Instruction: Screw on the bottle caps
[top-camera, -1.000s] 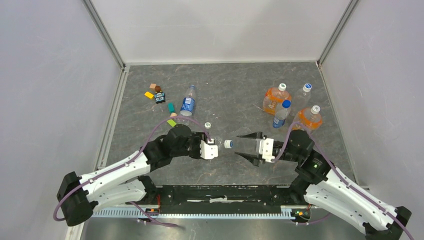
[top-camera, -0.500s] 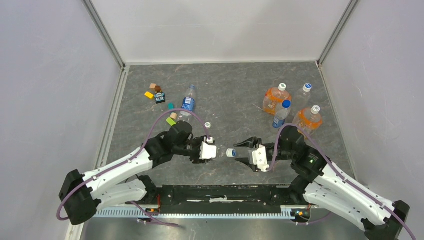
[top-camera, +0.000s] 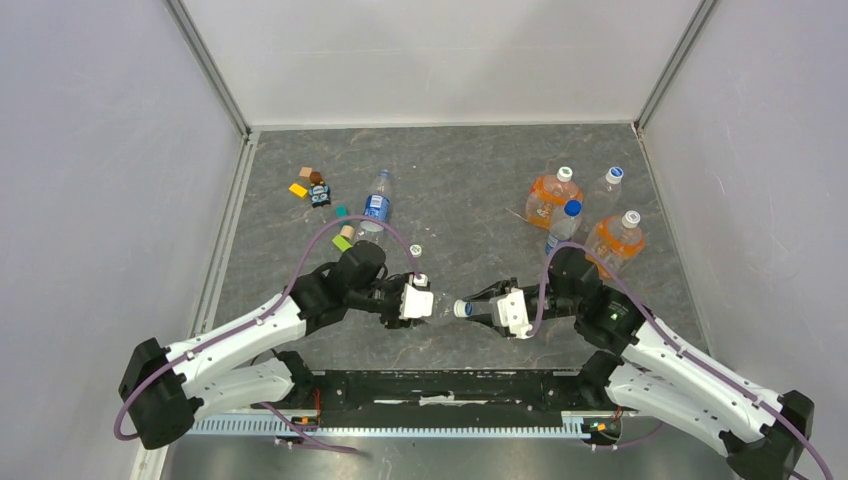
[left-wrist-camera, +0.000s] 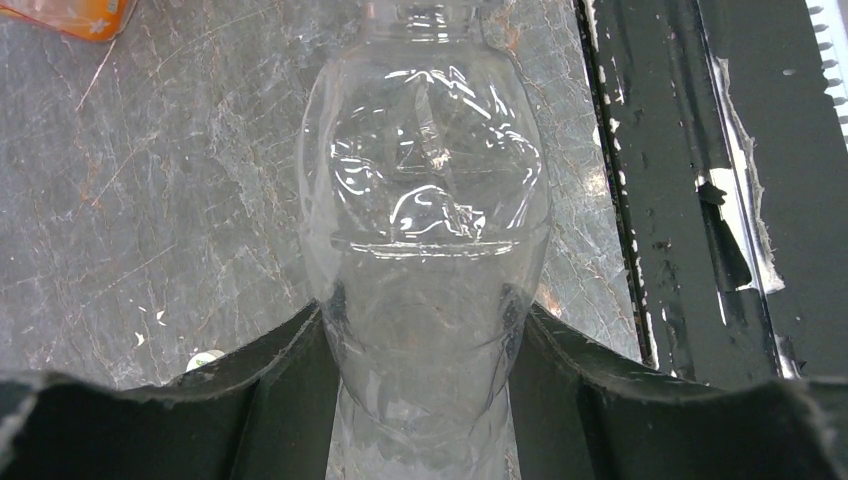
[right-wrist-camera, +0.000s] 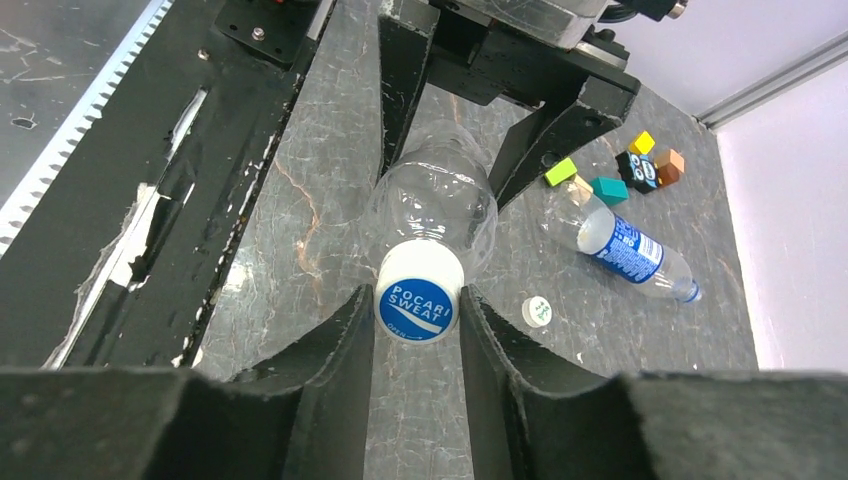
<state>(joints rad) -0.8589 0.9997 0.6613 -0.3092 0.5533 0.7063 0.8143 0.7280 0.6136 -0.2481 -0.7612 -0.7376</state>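
Observation:
My left gripper (left-wrist-camera: 425, 335) is shut on the body of the unlabelled clear bottle (left-wrist-camera: 425, 190), holding it tilted well above the table with its neck up and toward the right arm. A white bottle cap (right-wrist-camera: 418, 300) with a blue printed top sits on that neck. My right gripper (right-wrist-camera: 418, 308) is closing round this cap, a finger at each side. From above, the bottle (top-camera: 440, 303) and cap (top-camera: 461, 309) bridge the two grippers. The blue-labelled bottle (top-camera: 376, 210) lies on its side at the back left. A loose white cap (top-camera: 415, 250) lies on the table near it.
Two orange-liquid bottles (top-camera: 553, 197) (top-camera: 617, 237), a clear bottle (top-camera: 603, 190) and a blue-capped bottle (top-camera: 564, 228) stand at the back right. Small coloured toy blocks (top-camera: 318, 190) lie at the back left. A black mounting rail (top-camera: 440, 385) runs along the near edge.
My right gripper has moved down slightly to the bottle's neck and its fingers are closing onto the cap. The left arm keeps its hold on the bottle, shifted only slightly.

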